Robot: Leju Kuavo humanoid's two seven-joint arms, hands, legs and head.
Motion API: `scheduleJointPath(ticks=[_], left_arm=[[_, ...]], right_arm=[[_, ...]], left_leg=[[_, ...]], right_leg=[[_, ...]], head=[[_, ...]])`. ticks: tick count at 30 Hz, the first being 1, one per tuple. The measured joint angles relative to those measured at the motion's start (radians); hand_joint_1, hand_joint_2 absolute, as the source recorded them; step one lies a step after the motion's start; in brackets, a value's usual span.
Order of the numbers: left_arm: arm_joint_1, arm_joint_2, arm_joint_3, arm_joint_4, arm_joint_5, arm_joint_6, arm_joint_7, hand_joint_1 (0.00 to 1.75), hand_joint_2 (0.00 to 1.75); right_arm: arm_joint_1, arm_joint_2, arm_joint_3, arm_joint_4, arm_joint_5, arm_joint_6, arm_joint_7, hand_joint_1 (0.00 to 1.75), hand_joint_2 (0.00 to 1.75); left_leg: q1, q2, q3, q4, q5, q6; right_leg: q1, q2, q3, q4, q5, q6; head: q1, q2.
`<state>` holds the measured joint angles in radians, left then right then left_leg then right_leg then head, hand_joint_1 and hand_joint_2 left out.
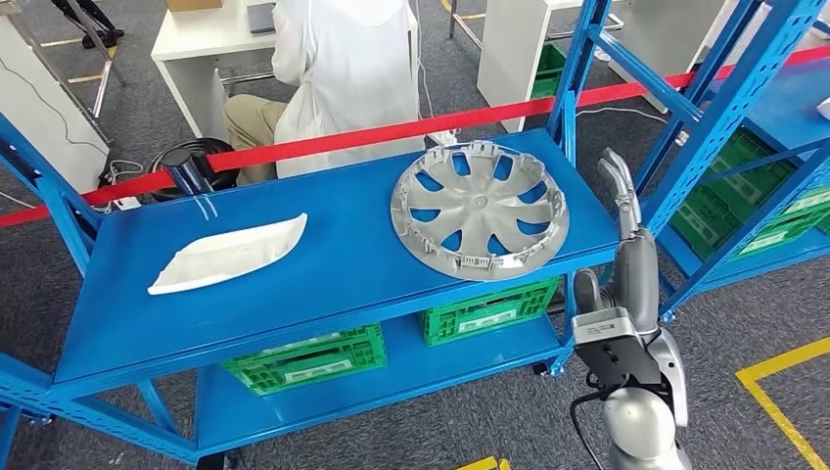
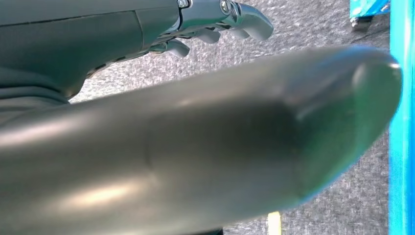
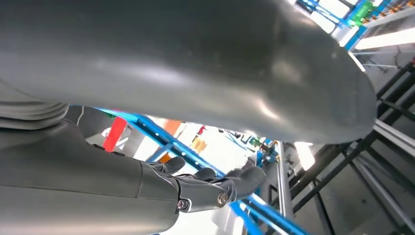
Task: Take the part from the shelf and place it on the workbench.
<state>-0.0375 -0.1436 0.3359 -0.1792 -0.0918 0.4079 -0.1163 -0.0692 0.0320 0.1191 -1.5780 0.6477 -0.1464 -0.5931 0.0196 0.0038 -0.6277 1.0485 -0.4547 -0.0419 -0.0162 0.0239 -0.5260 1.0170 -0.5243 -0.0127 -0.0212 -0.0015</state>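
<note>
The right hand (image 1: 622,201), fingers spread and empty at right of frame, is clear of the hubcap (image 1: 481,209) on the shelf (image 1: 323,264).

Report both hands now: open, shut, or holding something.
Left hand: holds nothing, fingers loosely apart, open.
Right hand: raised beside the shelf's right end, fingers extended, holds nothing, open.

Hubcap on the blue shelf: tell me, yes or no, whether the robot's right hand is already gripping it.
No. In the head view the right hand is raised beside the shelf's right end, apart from the hubcap, which lies flat on the shelf.
</note>
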Motion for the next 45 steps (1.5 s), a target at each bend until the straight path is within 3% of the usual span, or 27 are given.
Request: scheduleJointPath(ticks=[5, 7, 9, 10, 11, 12, 14, 16, 19, 24, 31, 37, 45], left_arm=[[0.006, -0.024, 0.006, 0.001, -0.006, 0.006, -0.009, 0.00, 0.00], [0.005, -0.026, 0.007, 0.001, -0.022, 0.000, -0.011, 0.00, 0.00], [0.006, -0.027, 0.007, 0.001, -0.031, -0.011, -0.020, 0.00, 0.00], [0.007, -0.027, 0.007, 0.001, -0.033, -0.018, -0.029, 0.00, 0.00], [0.008, -0.027, 0.007, 0.001, -0.033, -0.025, -0.037, 0.00, 0.00], [0.009, -0.027, 0.007, 0.001, -0.033, -0.029, -0.043, 0.00, 0.00], [0.009, -0.027, 0.007, 0.002, -0.036, -0.033, -0.048, 0.00, 0.00], [0.008, -0.027, 0.007, 0.002, -0.041, -0.037, -0.046, 0.00, 0.00], [0.007, -0.026, 0.007, 0.002, -0.044, -0.037, -0.035, 0.00, 0.00], [0.006, -0.027, 0.007, 0.002, -0.039, -0.031, -0.025, 0.00, 0.00], [0.005, -0.032, 0.007, 0.003, -0.041, -0.016, -0.008, 0.00, 0.00], [0.006, -0.043, 0.008, 0.004, -0.034, 0.002, 0.016, 0.00, 0.00], [0.007, -0.047, 0.016, 0.005, -0.022, 0.009, 0.022, 0.00, 0.00]], right_arm=[[0.012, -0.043, 0.016, 0.003, 0.008, 0.004, 0.047, 0.00, 0.00], [0.028, -0.059, 0.021, -0.005, 0.010, 0.005, 0.057, 0.00, 0.00], [0.050, -0.071, 0.027, -0.012, 0.017, 0.010, 0.072, 0.00, 0.00], [0.062, -0.077, 0.030, -0.016, 0.024, 0.012, 0.080, 0.00, 0.00], [0.072, -0.083, 0.033, -0.020, 0.034, 0.014, 0.087, 0.00, 0.00], [0.079, -0.088, 0.036, -0.023, 0.044, 0.014, 0.092, 0.00, 0.00], [0.082, -0.097, 0.044, -0.026, 0.062, 0.013, 0.098, 0.00, 0.87], [0.079, -0.103, 0.055, -0.025, 0.078, 0.012, 0.100, 0.00, 1.75], [0.063, -0.112, 0.076, -0.015, 0.094, 0.024, 0.093, 0.00, 1.75], [0.012, -0.130, 0.099, 0.037, 0.087, 0.052, 0.079, 0.00, 1.75], [-0.091, -0.148, 0.139, 0.145, 0.076, 0.122, 0.027, 0.00, 1.75], [-0.239, -0.150, 0.199, 0.321, 0.086, 0.125, -0.007, 0.00, 1.75], [-0.314, -0.148, 0.247, 0.449, 0.089, 0.137, -0.016, 0.00, 1.75]], left_leg=[[-0.003, -0.005, 0.013, -0.018, 0.005, 0.039], [-0.002, -0.004, 0.022, -0.020, -0.001, 0.050], [-0.005, -0.003, 0.027, -0.020, -0.009, 0.057], [-0.007, -0.003, 0.031, -0.020, -0.013, 0.058], [-0.009, -0.004, 0.035, -0.020, -0.017, 0.059], [-0.010, -0.004, 0.042, -0.020, -0.022, 0.058], [-0.014, -0.005, 0.053, -0.019, -0.031, 0.054], [-0.018, -0.004, 0.056, -0.017, -0.039, 0.050], [-0.021, -0.001, 0.056, -0.021, -0.044, 0.049], [-0.020, -0.001, 0.063, -0.033, -0.039, 0.039], [-0.019, -0.001, 0.065, -0.036, -0.039, 0.033], [-0.019, -0.001, 0.069, -0.035, -0.039, 0.033], [-0.020, -0.003, 0.070, -0.035, -0.039, 0.033]], right_leg=[[-0.001, -0.008, 0.000, 0.024, -0.030, 0.031], [-0.001, -0.015, -0.056, 0.131, -0.078, 0.037], [0.000, -0.016, -0.143, 0.267, -0.122, 0.038], [0.000, -0.017, -0.170, 0.297, -0.118, 0.037], [0.000, -0.017, -0.178, 0.288, -0.093, 0.034], [0.002, -0.017, -0.164, 0.238, -0.052, 0.029], [0.009, -0.021, -0.108, 0.095, 0.029, 0.015], [0.014, -0.025, -0.076, 0.015, 0.058, 0.014], [0.014, -0.020, -0.074, 0.007, 0.057, 0.021], [0.015, -0.019, -0.073, 0.007, 0.055, 0.013], [0.015, -0.018, -0.073, 0.008, 0.053, 0.009], [0.015, -0.018, -0.071, 0.008, 0.054, 0.009], [0.015, -0.019, -0.070, 0.007, 0.054, 0.009]], head=[[-0.003, 0.000], [-0.002, 0.000], [-0.002, 0.000], [-0.002, 0.000], [-0.002, 0.000], [-0.002, 0.000], [-0.002, 0.000], [-0.003, 0.000], [-0.003, 0.000], [-0.003, 0.000], [-0.003, 0.000], [-0.003, 0.000], [-0.003, 0.000]])
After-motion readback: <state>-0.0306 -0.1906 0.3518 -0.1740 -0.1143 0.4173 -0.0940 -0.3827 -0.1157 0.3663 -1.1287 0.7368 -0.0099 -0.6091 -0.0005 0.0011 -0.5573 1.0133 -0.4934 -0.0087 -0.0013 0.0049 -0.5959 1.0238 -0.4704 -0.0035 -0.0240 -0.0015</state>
